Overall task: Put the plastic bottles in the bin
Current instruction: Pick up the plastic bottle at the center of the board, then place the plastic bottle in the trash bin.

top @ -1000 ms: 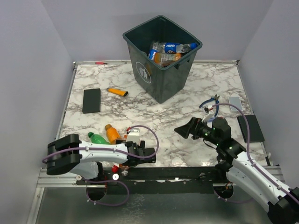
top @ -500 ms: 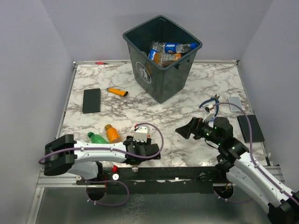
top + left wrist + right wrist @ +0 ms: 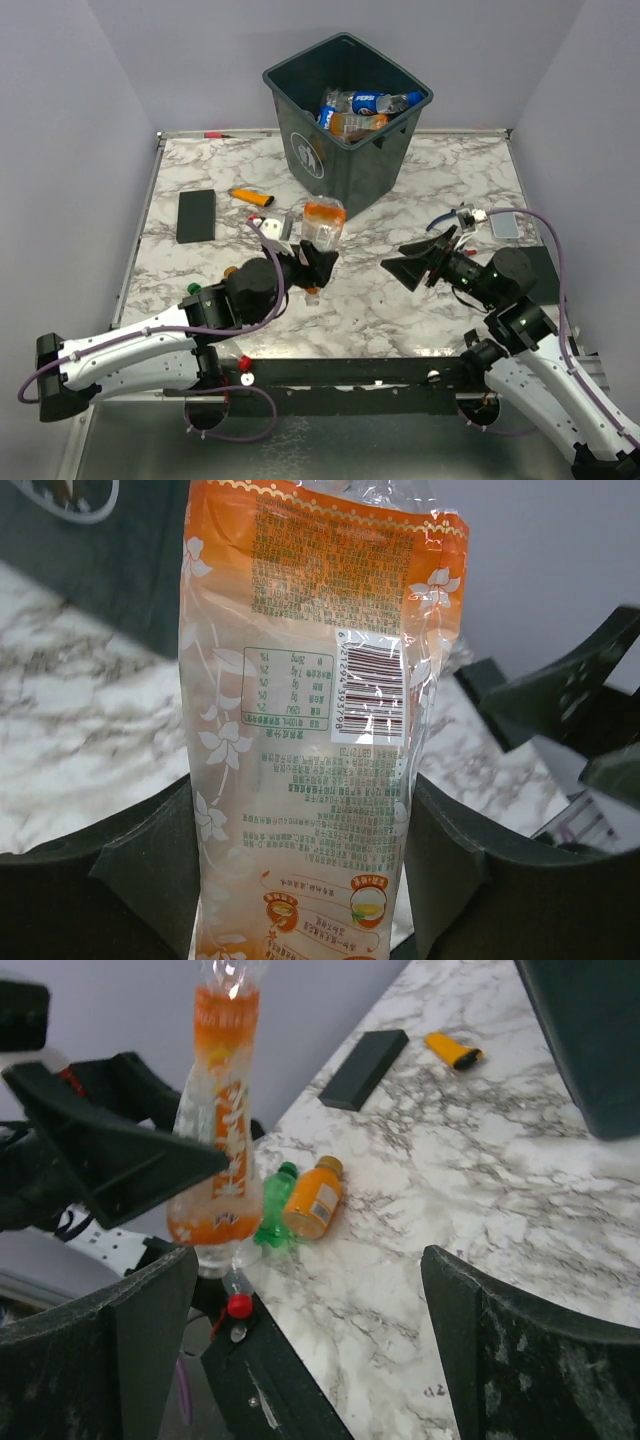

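From above: grips a bottle (image 3: pixel 322 228) in the left fingers (image 3: pixel 325 262), tilted neck-down and well clear of the counter (image 3: pixel 400 200), short of the bin (image 3: pixel 350 170) — held high, likely, to clear that tall rim. Shows other bottles (image 3: pixel 355 105) heaped inside the bin. Holds the right fingers (image 3: pixel 410 270) spread wide and empty, pointed toward the held bottle, perhaps waiting out of the way. Hides most of a green bottle (image 3: pixel 194 290) and an orange bottle (image 3: pixel 231 270) behind the left arm. From the left wrist: pinches the orange label at mid-body, both fingers closed against it; crops both ends, so cannot tell which way the cap points. From the right wrist: looks out between open fingers at the held bottle, with the green and orange bottles lying side by side, touching, near the counter's front edge — yet to be fetched. Cuts the bin down to one dark corner.
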`<state>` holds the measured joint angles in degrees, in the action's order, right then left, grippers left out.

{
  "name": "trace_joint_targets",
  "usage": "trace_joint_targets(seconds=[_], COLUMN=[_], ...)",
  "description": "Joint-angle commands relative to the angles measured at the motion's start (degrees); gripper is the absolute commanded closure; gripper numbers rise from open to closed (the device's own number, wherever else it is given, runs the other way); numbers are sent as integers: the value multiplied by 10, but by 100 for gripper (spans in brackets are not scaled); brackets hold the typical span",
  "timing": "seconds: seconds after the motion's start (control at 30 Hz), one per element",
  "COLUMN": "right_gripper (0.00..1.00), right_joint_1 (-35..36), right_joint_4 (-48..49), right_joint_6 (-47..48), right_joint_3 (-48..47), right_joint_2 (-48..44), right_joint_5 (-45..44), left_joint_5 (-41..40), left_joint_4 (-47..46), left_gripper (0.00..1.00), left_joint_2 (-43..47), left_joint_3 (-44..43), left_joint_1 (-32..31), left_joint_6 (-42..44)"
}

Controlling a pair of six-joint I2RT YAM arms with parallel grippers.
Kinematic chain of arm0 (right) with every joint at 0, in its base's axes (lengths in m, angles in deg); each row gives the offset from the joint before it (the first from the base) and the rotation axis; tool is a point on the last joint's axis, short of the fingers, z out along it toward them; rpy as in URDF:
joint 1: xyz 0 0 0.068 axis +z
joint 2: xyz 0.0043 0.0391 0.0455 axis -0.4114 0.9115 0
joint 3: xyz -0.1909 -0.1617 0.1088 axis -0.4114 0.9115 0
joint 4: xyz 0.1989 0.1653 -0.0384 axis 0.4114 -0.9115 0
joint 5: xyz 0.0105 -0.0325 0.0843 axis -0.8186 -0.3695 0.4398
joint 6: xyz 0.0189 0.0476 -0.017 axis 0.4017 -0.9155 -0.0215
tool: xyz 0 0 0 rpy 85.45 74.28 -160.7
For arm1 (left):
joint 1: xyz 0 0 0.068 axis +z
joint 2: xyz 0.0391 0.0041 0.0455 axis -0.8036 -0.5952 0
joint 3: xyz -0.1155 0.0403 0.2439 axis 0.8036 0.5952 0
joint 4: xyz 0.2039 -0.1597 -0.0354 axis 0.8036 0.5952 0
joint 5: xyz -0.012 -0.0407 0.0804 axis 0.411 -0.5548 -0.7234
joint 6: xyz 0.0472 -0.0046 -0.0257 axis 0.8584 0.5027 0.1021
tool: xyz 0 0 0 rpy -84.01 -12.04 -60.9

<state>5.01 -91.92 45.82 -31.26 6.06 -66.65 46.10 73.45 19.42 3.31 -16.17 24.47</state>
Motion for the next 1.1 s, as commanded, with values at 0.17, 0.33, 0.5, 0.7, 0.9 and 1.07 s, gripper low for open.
trace_joint_targets(seconds=[0.17, 0.33, 0.5, 0.7, 0.9, 1.07], right_gripper=[3, 5, 8, 12, 15, 37], right_joint_1=[1, 7, 28, 110, 150, 149], right_joint_4=[245, 254, 289, 328, 395, 407], right_joint_6=[-96, -92, -95, -76, -102, -119], right_joint_3=[57, 42, 29, -19, -27, -31], right_joint_2=[37, 77, 102, 178, 212, 232], right_joint_5=[129, 126, 98, 63, 24, -14], left_joint_5=[304, 290, 251, 221, 213, 211], left_joint_4=[-346, -530, -580, -609, -614, -619], left_gripper=[57, 62, 64, 65, 65, 65], left_joint_2=[-61, -87, -85, -90, -87, -84], left_joint_3=[10, 57, 56, 59, 60, 65], left_joint_1=[181, 182, 176, 171, 168, 167], left_joint_6=[-57, -159, -167, -166, -153, -153])
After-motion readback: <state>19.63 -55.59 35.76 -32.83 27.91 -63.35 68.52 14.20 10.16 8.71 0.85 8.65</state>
